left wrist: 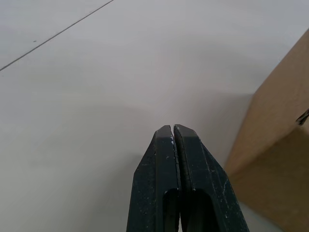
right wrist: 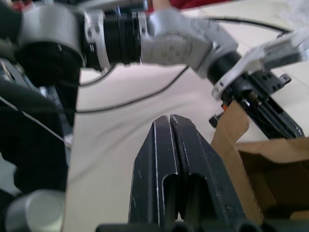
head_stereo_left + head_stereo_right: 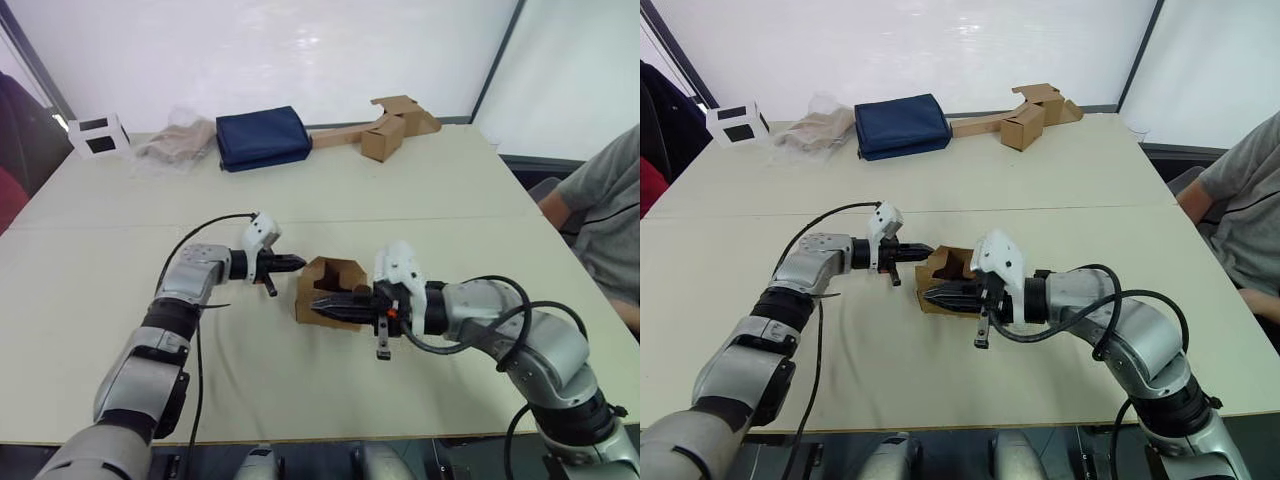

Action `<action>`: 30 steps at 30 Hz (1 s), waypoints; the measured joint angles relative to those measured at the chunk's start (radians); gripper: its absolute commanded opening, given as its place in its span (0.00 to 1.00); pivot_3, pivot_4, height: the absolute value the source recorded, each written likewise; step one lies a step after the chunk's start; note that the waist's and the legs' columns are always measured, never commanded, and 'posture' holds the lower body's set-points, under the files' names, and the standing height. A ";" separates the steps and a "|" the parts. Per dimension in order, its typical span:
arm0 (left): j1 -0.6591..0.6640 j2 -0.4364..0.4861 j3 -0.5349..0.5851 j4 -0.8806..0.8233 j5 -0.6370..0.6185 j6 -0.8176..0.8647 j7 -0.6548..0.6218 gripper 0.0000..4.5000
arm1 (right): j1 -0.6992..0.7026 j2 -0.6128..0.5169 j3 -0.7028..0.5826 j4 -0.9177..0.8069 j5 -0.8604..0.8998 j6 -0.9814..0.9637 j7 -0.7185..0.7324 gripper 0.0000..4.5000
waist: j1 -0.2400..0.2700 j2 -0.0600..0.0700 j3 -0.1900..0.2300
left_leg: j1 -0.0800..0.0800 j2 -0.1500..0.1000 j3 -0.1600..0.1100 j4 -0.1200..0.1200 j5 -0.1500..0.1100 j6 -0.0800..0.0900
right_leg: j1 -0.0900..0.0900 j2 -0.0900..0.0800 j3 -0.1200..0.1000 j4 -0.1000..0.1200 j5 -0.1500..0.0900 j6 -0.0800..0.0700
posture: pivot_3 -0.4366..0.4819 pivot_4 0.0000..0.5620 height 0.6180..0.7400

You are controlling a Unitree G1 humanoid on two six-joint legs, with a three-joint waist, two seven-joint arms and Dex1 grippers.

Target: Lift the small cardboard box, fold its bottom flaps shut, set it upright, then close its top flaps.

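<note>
the small cardboard box (image 3: 330, 290) sits on the pale desk (image 3: 400, 190) near its middle, between the two end effectors. the left end effector (image 3: 292, 263) points at the box's left side from just beside it, its tip close to the upper left edge of the box; whether it actually touches the cardboard is hard to tell from the head views. its two black fingers (image 1: 175, 145) are pressed flat together with nothing between them, and in the left wrist view a brown wall of the box stands just off to one side of them. the right end effector (image 3: 322, 300) lies across the front of the box, raised to about the height of its top, with the fingers (image 2: 169, 130) likewise closed on each other and holding nothing. in the right wrist view the box's open cavity lies right beside those fingers, with one flap (image 2: 231, 130) standing up from the rim.

the box is plain brown corrugated card, unprinted, with its open end turned upward, so the dark inside shows. flaps rise from the rim at the back and left.

along the far edge of the desk lie a white cube with black squares (image 3: 98, 135), a crumpled clear bag (image 3: 178, 140), a folded navy cloth (image 3: 262, 138) and another brown box joined to a long flat cardboard strip (image 3: 385, 128). a person in a grey sleeve (image 3: 600, 215) sits at the desk's right side.
</note>
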 measured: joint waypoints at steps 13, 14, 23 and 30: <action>0.063 0.014 -0.013 -0.107 0.000 0.083 -0.068 0.01 | 0.004 -0.036 0.080 0.092 -0.211 -0.167 0.024 0.00 | 0.001 0.000 0.000 | 0.000 0.000 0.000 0.000 0.000 0.000 | 0.000 0.000 0.000 0.000 0.000 0.000 | 0.48 0.27 1.00; 0.063 0.014 -0.013 -0.110 0.000 0.083 -0.067 0.01 | 0.003 -0.034 0.083 0.111 -0.222 -0.176 0.028 0.00 | 0.000 0.000 0.000 | 0.000 0.000 0.000 0.000 0.000 0.000 | 0.000 0.000 0.000 0.000 0.000 0.000 | 0.48 0.27 1.00; 0.069 0.014 -0.013 -0.127 0.000 0.090 -0.063 0.01 | 0.013 0.052 0.106 0.244 -0.263 -0.247 0.040 0.00 | -0.001 0.000 0.000 | 0.000 0.000 0.000 0.000 0.000 0.000 | 0.000 0.000 0.000 0.000 0.000 0.000 | 0.48 0.27 1.00; 0.082 0.020 -0.013 -0.156 0.000 0.107 -0.062 0.01 | 0.034 0.079 0.094 0.278 -0.260 -0.267 0.048 0.00 | -0.001 0.000 0.000 | 0.000 0.000 0.000 0.000 0.000 0.000 | 0.000 0.000 0.000 0.000 0.000 0.000 | 0.48 0.27 1.00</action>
